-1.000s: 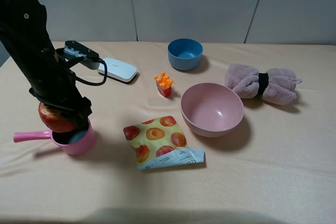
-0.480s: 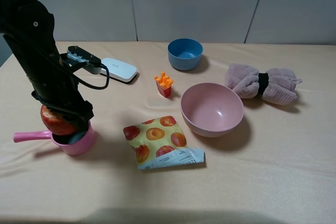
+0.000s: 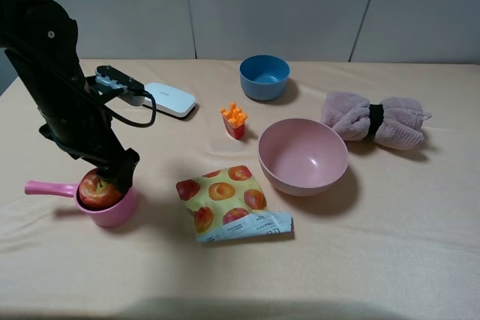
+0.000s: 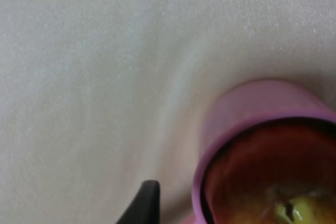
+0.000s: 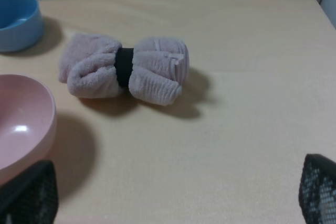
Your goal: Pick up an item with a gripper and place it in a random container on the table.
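Note:
The red apple (image 3: 97, 191) sits inside the small pink saucepan (image 3: 114, 213), whose handle points left, at the front left of the beige table (image 3: 360, 260). My left gripper (image 3: 114, 173) hovers just above and behind the apple with its fingers spread, holding nothing. In the left wrist view the apple (image 4: 273, 177) lies in the pan (image 4: 252, 103) and one dark fingertip (image 4: 144, 203) stands outside the rim. My right gripper (image 5: 173, 195) is open and empty over bare cloth; it does not show in the exterior view.
A fruit-printed snack packet (image 3: 229, 201) lies right of the saucepan. A large pink bowl (image 3: 303, 155), a blue bowl (image 3: 264, 76), orange toy fries (image 3: 235, 120), a white box (image 3: 169, 99) and a rolled towel (image 3: 375, 119) lie further back and right.
The apple went from being held at the saucepan's rim down into the pan. My left gripper let it go and the pan shifted slightly.

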Tool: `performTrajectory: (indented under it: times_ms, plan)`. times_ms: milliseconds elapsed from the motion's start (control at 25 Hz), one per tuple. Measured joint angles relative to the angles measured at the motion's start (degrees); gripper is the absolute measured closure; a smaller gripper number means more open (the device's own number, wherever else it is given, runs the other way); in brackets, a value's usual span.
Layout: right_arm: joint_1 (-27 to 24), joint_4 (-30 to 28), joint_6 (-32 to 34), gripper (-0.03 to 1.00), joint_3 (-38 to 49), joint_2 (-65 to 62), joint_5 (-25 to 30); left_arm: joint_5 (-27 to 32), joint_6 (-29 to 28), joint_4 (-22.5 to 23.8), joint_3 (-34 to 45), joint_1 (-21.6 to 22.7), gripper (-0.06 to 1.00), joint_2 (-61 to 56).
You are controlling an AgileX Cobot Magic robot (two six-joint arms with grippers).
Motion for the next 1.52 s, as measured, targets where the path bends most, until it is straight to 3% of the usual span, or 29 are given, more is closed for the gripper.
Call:
performTrajectory:
  times_ms: [360, 840, 1160, 1520]
  plan:
    - [0.0, 0.0, 0.0, 0.27, 0.0, 0.0, 0.0, 2.12, -0.05, -0.22, -1.99, 0.0, -0.05, 0.0]
    - [0.0, 0.0, 0.0, 0.27, 0.0, -0.02, 0.0, 17.15, -0.63, -2.76, -10.09, 0.0, -0.05, -2.15]
    - [0.0, 0.0, 0.0, 0.27, 0.0, -0.02, 0.0, 23.2, -4.32, -4.29, -10.34, 0.0, -0.05, -15.34]
    - [0.0, 0.0, 0.0, 0.27, 0.0, -0.02, 0.0, 24.01, -4.36, -4.29, -10.34, 0.0, -0.05, -32.4]
